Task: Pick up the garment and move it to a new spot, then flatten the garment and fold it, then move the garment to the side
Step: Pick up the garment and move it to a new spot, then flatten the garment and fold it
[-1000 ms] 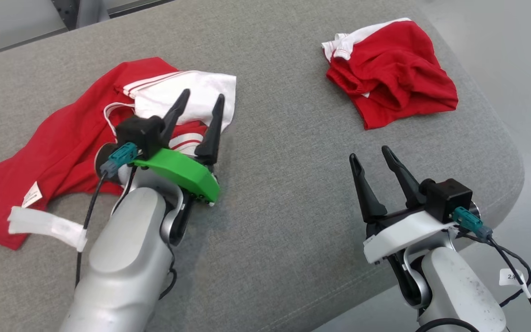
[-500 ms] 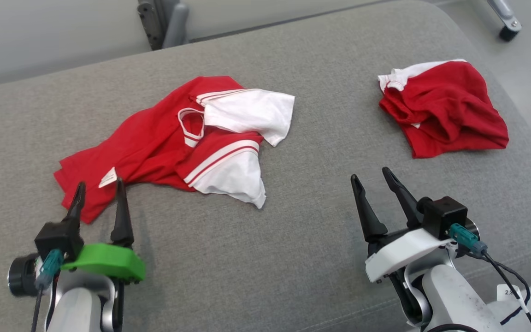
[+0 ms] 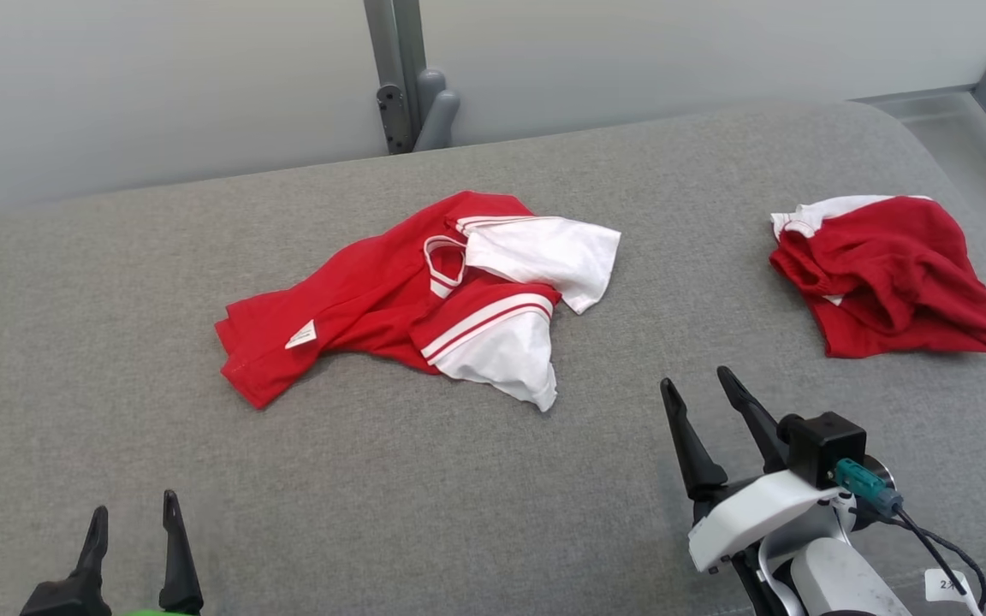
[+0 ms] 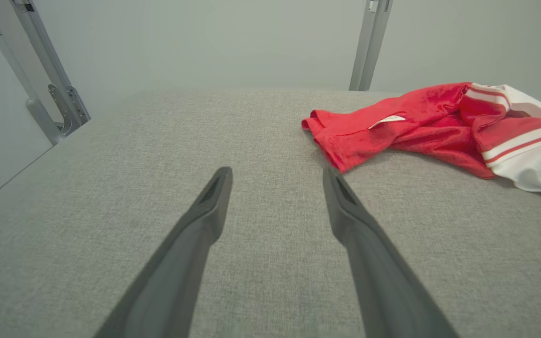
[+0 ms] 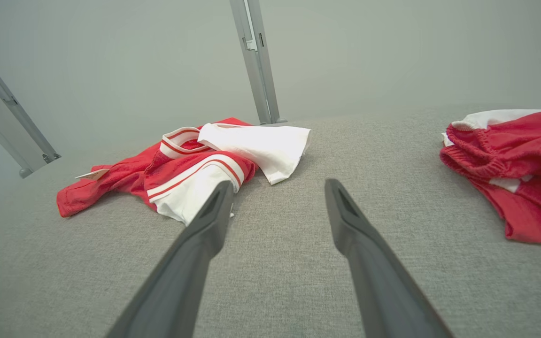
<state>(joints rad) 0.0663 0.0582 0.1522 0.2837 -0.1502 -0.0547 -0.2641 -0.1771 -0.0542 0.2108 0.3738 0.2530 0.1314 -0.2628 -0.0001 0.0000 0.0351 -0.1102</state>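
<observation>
On the grey cushion (image 3: pixel 116 402), close to the middle, lies the red and white shirt (image 3: pixel 373 299). It is all bunched up. Its red body runs off to the left, with a small white tag (image 3: pixel 300 334) by the hem. Its white sleeves (image 3: pixel 544 252) are flopped over each other on the right side. Far off to the right sits a pair of red shorts (image 3: pixel 887 282), scrunched up too and well apart from the shirt. A metal post (image 3: pixel 399 85) stands behind the far edge of the cushion. The left gripper (image 3: pixel 134 505) is at the near left, over bare cushion, with its two fingers apart and nothing between them. The right gripper (image 3: pixel 697 379) is at the near right, on the near side of the gap between the shirt and the shorts. Its fingers are apart as well and hold nothing. I think the shirt has been put down in its new spot, because no gripper has hold of it. So the step in hand looks like making it flat, and the folding has not begun. For the next move, both grippers would need to reach toward the far side, to the shirt. The left one could pinch the red hem by the tag. The right one could take the top white sleeve, lift it off the other, and pull it out to the right. The cloth looks soft and thin, so the fingers should go in low and try to catch just one layer.
</observation>
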